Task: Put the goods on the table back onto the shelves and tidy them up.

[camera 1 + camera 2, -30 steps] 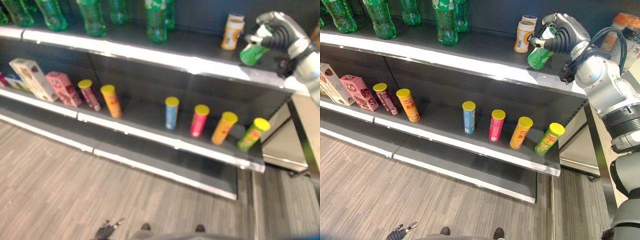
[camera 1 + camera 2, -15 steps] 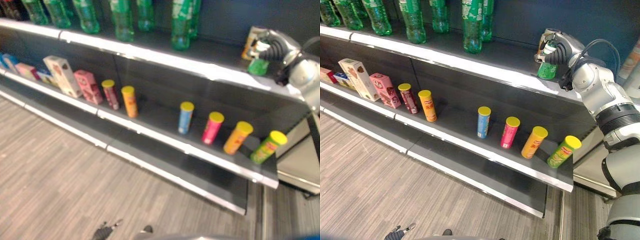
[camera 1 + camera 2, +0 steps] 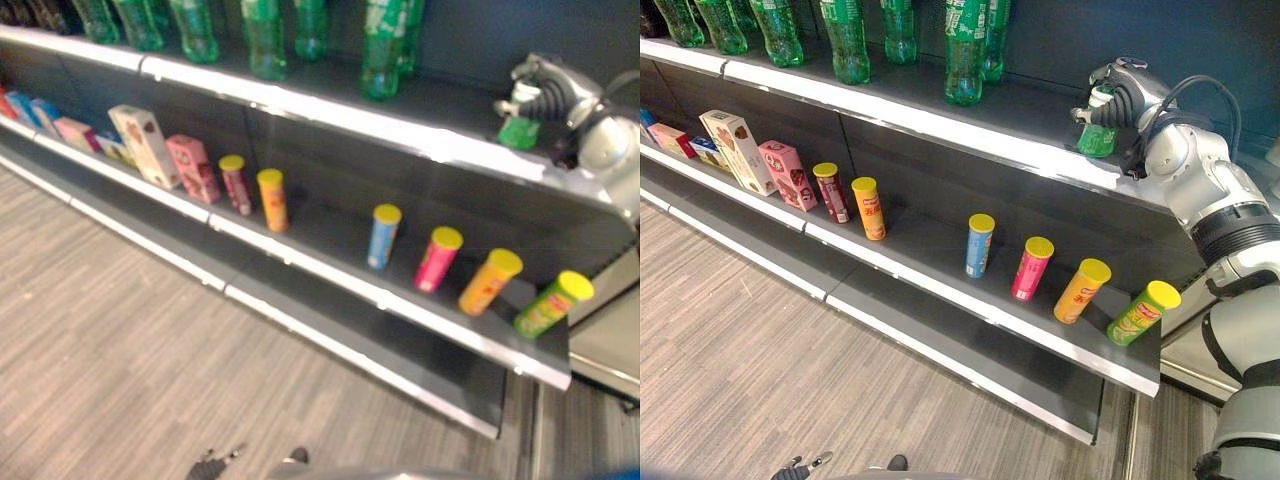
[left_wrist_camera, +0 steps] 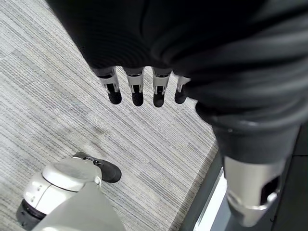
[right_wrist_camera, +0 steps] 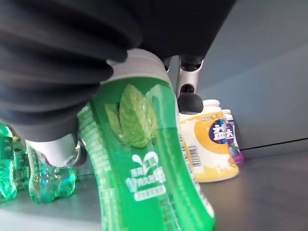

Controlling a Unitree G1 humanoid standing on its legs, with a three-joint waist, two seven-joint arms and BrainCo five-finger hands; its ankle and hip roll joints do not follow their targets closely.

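The right hand (image 3: 1127, 92) is up at the right end of the top shelf (image 3: 940, 115), its fingers curled round a small green bottle (image 3: 1097, 135) with a white cap. The bottle stands upright with its base on or just above the shelf board (the contact itself is hard to make out). In the right wrist view the same bottle fills the middle, a leaf printed on its label, with the hand's dark cover wrapped over its top and a dark-tipped finger (image 5: 189, 98) behind it. Just behind the bottle stands a yellow and white bottle (image 5: 208, 144), with a purple one partly hidden beside it. Further left along the top shelf stands a row of tall green soda bottles (image 3: 965, 55).

On the middle shelf (image 3: 970, 300) six tubes with yellow lids stand in a line: a dark red tube (image 3: 830, 192) and an orange tube (image 3: 869, 207) close together, then, well apart from those, a blue tube (image 3: 979, 244), a pink tube (image 3: 1031, 268), a second orange tube (image 3: 1081, 290) and a green tube (image 3: 1142, 312) at the right end, the last two leaning to the right. To the left of the tubes are a pink box (image 3: 787, 174), a tilted white box (image 3: 737, 151) and a few smaller boxes.

The left hand (image 4: 144, 86) hangs low over the grey striped floor (image 3: 760, 370), its fingers straight and relaxed, holding nothing.
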